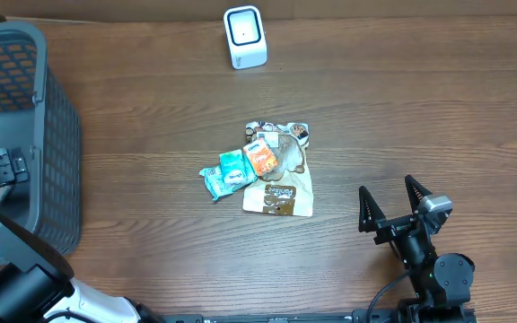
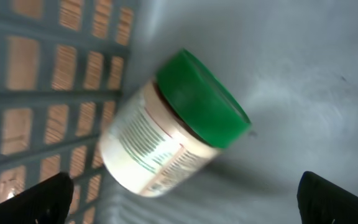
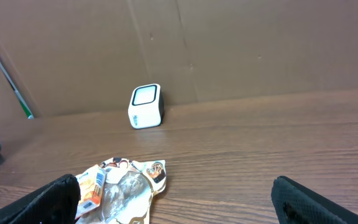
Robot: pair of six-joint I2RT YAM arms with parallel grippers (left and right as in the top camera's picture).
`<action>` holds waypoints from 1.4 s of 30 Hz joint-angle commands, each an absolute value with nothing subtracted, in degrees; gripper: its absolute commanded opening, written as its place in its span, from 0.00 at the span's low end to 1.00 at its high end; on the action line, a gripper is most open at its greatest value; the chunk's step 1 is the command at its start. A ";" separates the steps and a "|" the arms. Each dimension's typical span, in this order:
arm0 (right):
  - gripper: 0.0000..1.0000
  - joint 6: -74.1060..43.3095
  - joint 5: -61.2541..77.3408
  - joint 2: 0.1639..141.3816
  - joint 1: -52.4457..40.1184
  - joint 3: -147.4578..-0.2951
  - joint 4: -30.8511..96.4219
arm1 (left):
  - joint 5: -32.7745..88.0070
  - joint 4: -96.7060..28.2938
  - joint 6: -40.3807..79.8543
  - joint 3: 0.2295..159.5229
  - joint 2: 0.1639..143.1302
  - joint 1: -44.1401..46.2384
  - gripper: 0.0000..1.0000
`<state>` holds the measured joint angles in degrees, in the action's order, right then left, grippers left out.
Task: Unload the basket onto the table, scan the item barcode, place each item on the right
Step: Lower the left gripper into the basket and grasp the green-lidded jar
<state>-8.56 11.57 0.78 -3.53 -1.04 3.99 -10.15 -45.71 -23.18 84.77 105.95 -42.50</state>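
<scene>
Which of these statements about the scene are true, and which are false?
1. A jar with a green lid lies on its side inside the grey basket. True.
2. The left gripper is shut on the jar. False: it is open, clear of the jar.
3. The white scanner stands apart from the packets. True.
4. The right gripper holds a packet. False: it is open and empty; the packets lie on the table.

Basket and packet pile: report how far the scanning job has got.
Left: one green-lidded jar lies on its side in the basket, still to be scanned. In hand: nothing; the left gripper hangs open over the jar, and the right gripper is open and empty. Looks done: the packets piled mid-table, apart from the scanner, none now touched by either gripper.
</scene>
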 commanded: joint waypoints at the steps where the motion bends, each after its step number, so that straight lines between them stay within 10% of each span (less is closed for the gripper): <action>1: 1.00 -8.36 11.03 0.19 -3.73 -0.47 3.68 | -12.16 -43.51 -25.36 84.88 107.50 -42.83 1.00; 20: 1.00 -8.36 11.03 0.19 -3.73 -0.47 3.68 | -7.31 -40.58 -33.39 84.88 113.14 -42.81 1.00; 27: 1.00 -8.36 11.03 0.19 -3.73 -0.47 3.68 | -2.46 -42.19 -32.86 84.82 113.14 -42.83 0.76; 42: 1.00 -8.36 11.03 0.19 -3.73 -0.47 3.68 | -2.48 -40.36 -29.50 77.95 113.14 -42.83 0.65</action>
